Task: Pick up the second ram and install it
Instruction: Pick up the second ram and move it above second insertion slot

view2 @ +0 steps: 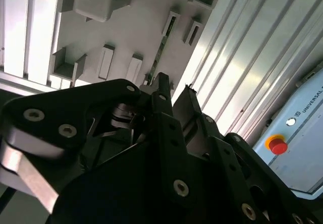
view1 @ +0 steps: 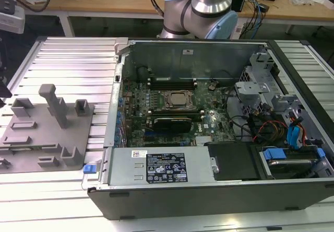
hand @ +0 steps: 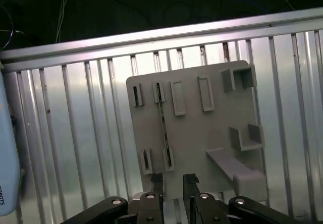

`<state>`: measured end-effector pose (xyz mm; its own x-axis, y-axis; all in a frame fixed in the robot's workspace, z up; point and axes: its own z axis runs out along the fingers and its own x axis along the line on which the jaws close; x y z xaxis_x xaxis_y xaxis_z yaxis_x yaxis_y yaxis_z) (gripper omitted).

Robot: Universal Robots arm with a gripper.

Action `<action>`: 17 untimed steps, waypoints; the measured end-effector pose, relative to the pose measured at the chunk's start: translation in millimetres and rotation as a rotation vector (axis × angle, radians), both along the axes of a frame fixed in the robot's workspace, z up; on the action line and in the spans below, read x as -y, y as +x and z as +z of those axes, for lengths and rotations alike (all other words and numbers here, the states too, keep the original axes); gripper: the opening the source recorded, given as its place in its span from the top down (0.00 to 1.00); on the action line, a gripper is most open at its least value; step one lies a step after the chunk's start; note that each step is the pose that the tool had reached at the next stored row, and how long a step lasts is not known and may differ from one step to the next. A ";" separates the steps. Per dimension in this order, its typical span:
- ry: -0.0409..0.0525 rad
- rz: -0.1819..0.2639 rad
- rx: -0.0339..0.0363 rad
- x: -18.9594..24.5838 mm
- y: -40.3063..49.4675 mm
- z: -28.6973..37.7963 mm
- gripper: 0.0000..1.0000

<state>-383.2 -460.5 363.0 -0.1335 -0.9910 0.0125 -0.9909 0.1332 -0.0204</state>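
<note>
The gripper (hand: 173,180) hangs over the grey holder plate (hand: 202,133) with its two black fingers (hand: 157,179) spread apart and nothing between them, so it is released and empty. In both wrist views the second ram (hand: 163,123) stands on its thin edge in that plate, a long, narrow green stick running from one small slotted block to another, its ends tucked into them. In the second wrist view the gripper (view2: 175,87) shows from close behind, and the second ram (view2: 160,52) runs away from the fingertips across the plate; its near end lies near one fingertip, but I cannot tell whether they touch. The plate lies flat on the ribbed aluminium table (hand: 75,133), and a pale blue box (view2: 298,148) with a red button (view2: 276,144) sits beside the table. In the exterior view the same holder plate (view1: 31,148) lies on the table at the exterior view's left, just beside the open computer case (view1: 209,200). Inside the case the green motherboard (view1: 209,125) lies exposed, with the square silver-framed processor socket (view1: 176,99) near its middle and a metal power supply (view1: 159,166) along the near wall. The arm (view1: 201,7) rises behind the far wall of the case.
</note>
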 end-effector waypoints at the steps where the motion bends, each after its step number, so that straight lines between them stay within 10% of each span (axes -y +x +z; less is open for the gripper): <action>1: -0.0001 0.000 -0.0001 0.1 -0.1 -3.3 0.70; 17: -0.0002 0.013 -0.0001 3.4 -0.2 -31.9 0.70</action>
<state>-383.4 -463.9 331.0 -0.1206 -0.9926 0.0126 -0.9925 0.1203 -0.0203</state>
